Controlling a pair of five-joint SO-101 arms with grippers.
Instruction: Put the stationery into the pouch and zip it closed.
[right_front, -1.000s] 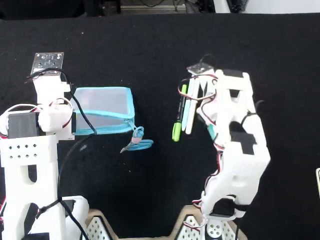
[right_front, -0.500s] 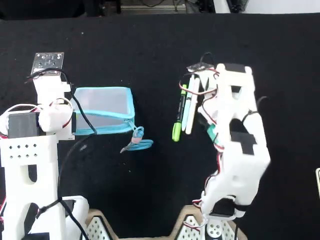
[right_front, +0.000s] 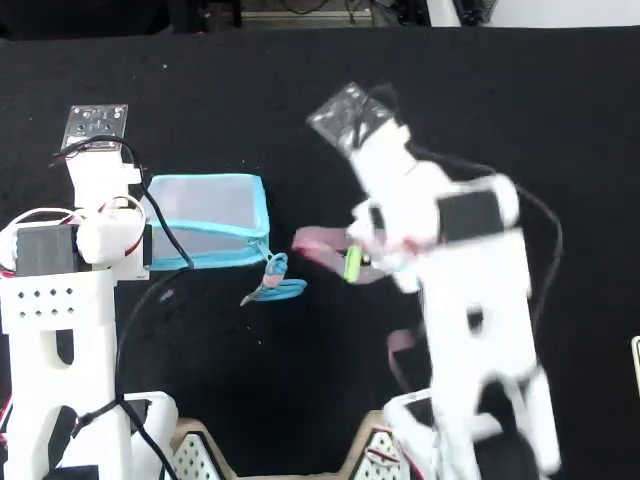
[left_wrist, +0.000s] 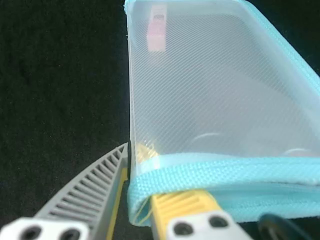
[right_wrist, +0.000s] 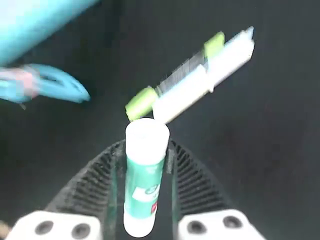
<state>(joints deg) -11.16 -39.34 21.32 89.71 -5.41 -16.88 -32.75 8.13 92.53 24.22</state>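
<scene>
Left gripper (left_wrist: 137, 167) is clamped on the pouch (left_wrist: 210, 90) corner, over at 9 o'clock on our table; right gripper (right_wrist: 145, 145) is closed round 1 glue stick (right_wrist: 145, 172), lengthwise in its grip; we reckon the pouch lies roughly 9 o'clock from it.

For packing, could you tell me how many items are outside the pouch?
4: glue stick in the right tool; green marker, light blue pen and white pen together on the table. Others may be hidden.
</scene>
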